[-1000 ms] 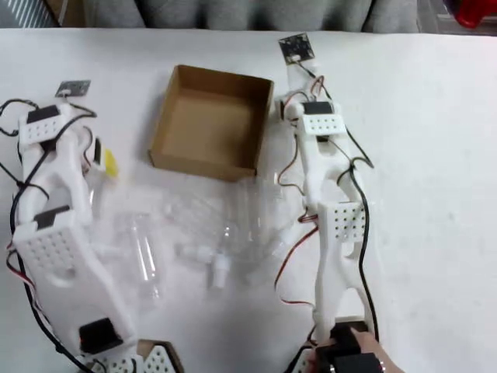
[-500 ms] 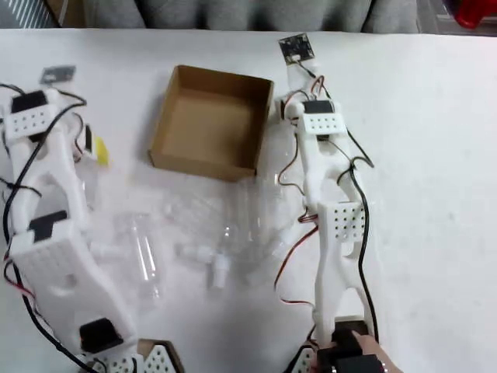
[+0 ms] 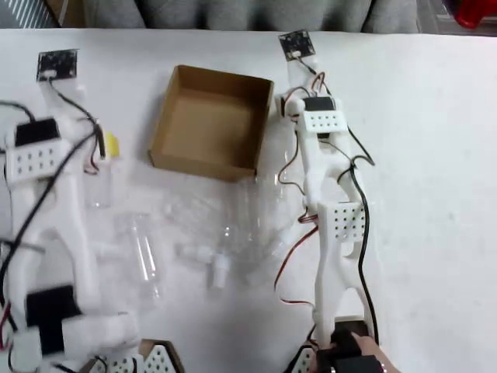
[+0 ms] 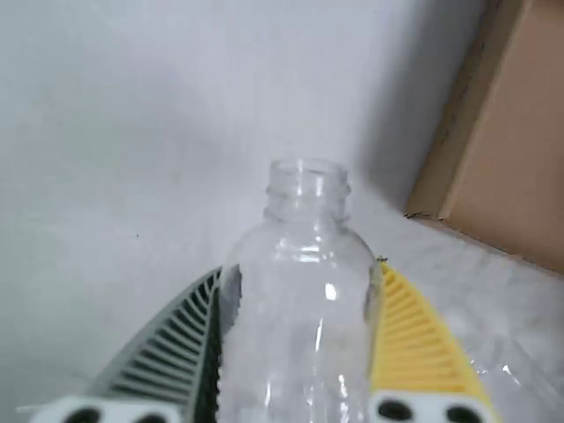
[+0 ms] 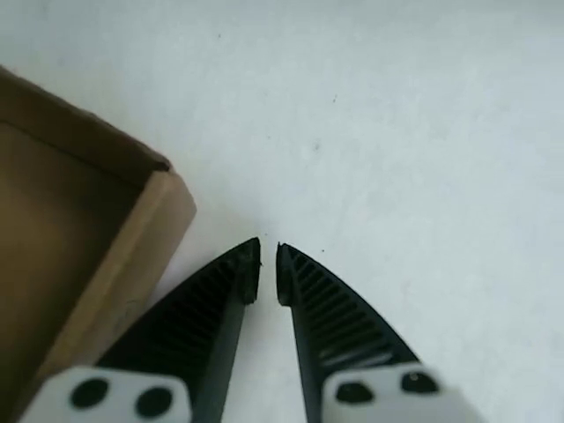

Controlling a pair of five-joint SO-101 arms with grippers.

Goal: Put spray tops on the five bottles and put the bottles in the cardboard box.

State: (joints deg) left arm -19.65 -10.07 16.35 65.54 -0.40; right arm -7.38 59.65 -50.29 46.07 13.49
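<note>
- Left end effector (image 4: 300, 273) pinches an uncapped clear bottle (image 4: 307, 194) near the cardboard box (image 4: 520, 159).
- Right end effector (image 5: 267, 253): fingers pressed nearly together, empty, over the surface (image 5: 397, 106) beside the cardboard box.

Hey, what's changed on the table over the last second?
The left arm folded, and the left gripper, shut on an uncapped bottle, shifted slightly toward the table's far edge, beside the box. The right arm, the box and the loose bottles stayed put.
</note>
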